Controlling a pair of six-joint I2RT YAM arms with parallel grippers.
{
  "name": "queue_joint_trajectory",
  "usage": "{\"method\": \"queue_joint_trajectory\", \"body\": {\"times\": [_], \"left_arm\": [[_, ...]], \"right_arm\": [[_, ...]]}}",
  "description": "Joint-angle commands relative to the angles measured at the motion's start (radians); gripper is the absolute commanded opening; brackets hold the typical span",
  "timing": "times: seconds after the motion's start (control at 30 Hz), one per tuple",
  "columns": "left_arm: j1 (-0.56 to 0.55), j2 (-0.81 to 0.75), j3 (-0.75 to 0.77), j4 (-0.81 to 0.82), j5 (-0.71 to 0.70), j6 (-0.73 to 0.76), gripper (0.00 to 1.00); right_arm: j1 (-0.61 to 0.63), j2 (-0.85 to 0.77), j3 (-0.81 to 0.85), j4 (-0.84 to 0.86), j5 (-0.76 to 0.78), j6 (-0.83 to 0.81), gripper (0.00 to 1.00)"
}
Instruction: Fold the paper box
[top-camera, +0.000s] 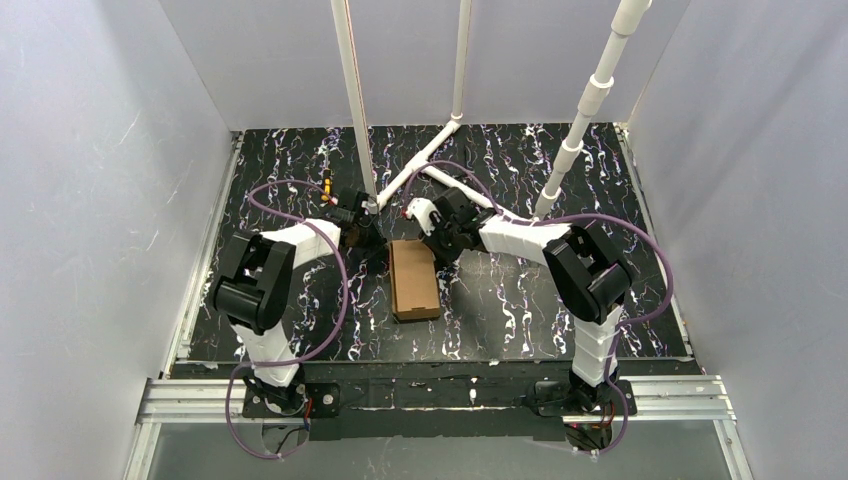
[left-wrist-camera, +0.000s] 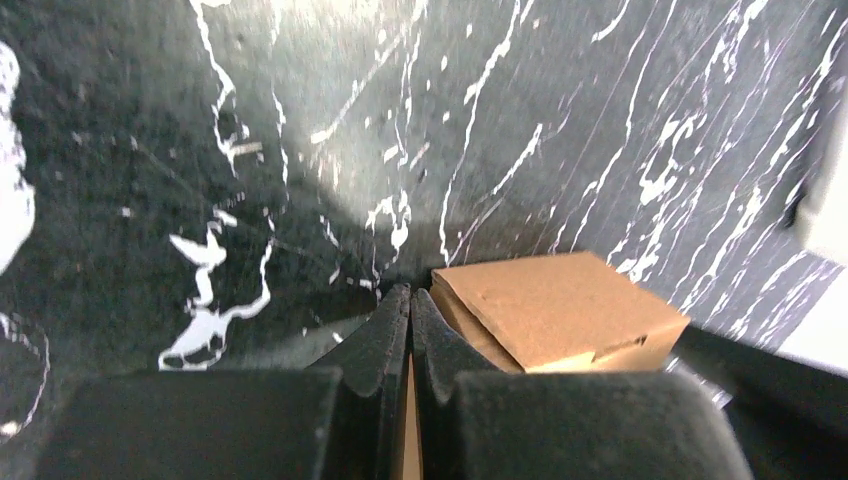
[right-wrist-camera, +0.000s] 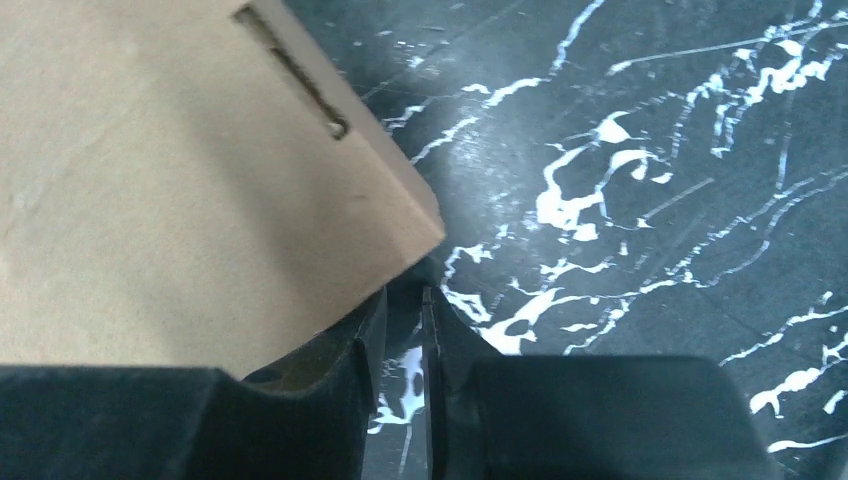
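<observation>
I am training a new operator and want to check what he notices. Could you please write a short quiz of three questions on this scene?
1. True or false: the paper box is a flat, unfolded sheet.
2. Where does the box lie? A) on the table, between the two arms; B) behind the left base; C) against the right wall.
3. Fill in: the fingers of the left gripper are ___ (open/shut).

Key: 1 false, it is a closed rectangular box; 2 A; 3 shut.
</observation>
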Motion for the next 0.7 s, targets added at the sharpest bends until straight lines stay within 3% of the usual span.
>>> {"method": "queue_joint_trajectory", "body": {"times": [0.0,0.2,0.43,0.67], "left_arm": [[-0.035,-0.115,-0.012,-0.141,-0.051,0.097,0.00],[-0.036,-0.195,-0.005,-0.234,-0.148,0.200,0.00],[-0.035,-0.096,0.069,-0.257,-0.159,0.181,0.00],[-0.072,0.082,0.256,-0.210,-0.009,0.155,0.00]], "right_arm": [[-0.051,-0.051,-0.012,0.041,-0.016,0.028,0.29],[-0.058,-0.092,-0.059,0.082,-0.026,0.047,0.33],[-0.062,-0.032,-0.018,0.116,0.029,0.135,0.33],[0.013,0.074,0.097,0.068,-0.053,0.194,0.32]]}}
